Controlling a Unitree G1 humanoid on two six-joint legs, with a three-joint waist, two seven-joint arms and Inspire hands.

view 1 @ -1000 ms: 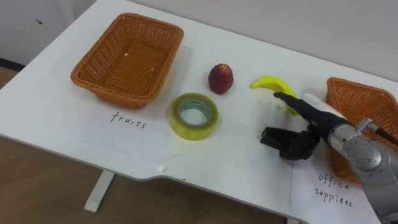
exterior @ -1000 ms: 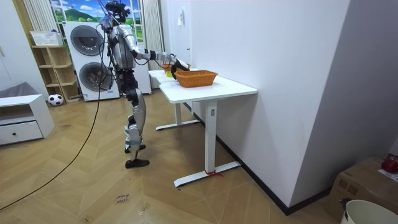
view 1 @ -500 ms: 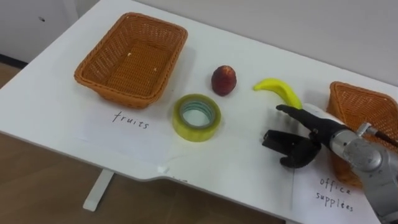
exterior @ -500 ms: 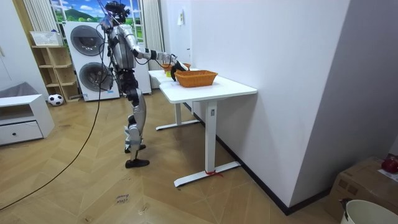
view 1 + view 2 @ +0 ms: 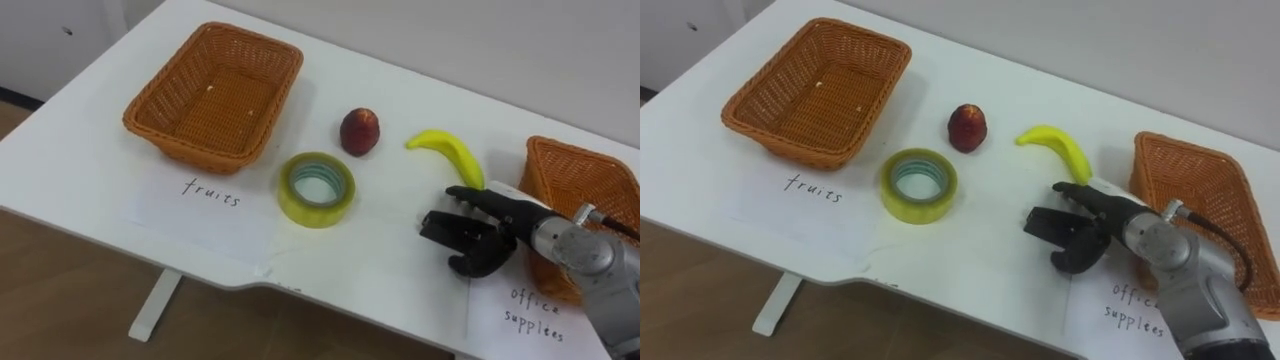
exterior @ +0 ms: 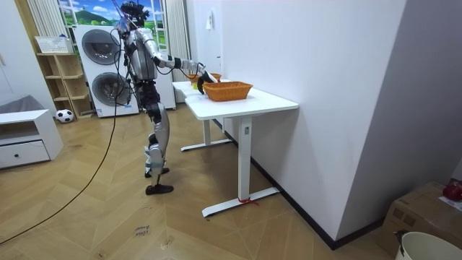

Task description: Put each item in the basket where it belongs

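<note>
White surface (image 5: 60, 170), robot stood at its edge. Fruit basket (image 5: 212, 95) rear-left of tape roll (image 5: 315, 188); office basket (image 5: 585, 195) far right of roll. Right hand (image 5: 487, 237) right of roll, above surface, fingers half-curled, holding nothing. Banana (image 5: 448, 152) rear-right of roll. Red fruit (image 5: 360, 131) just behind roll.

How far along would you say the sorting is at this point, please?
Nothing looks sorted yet: the fruits basket and the office supplies basket look empty. The right hand holds nothing and is beside the banana. Banana, red fruit and tape roll all lie on the table.
</note>
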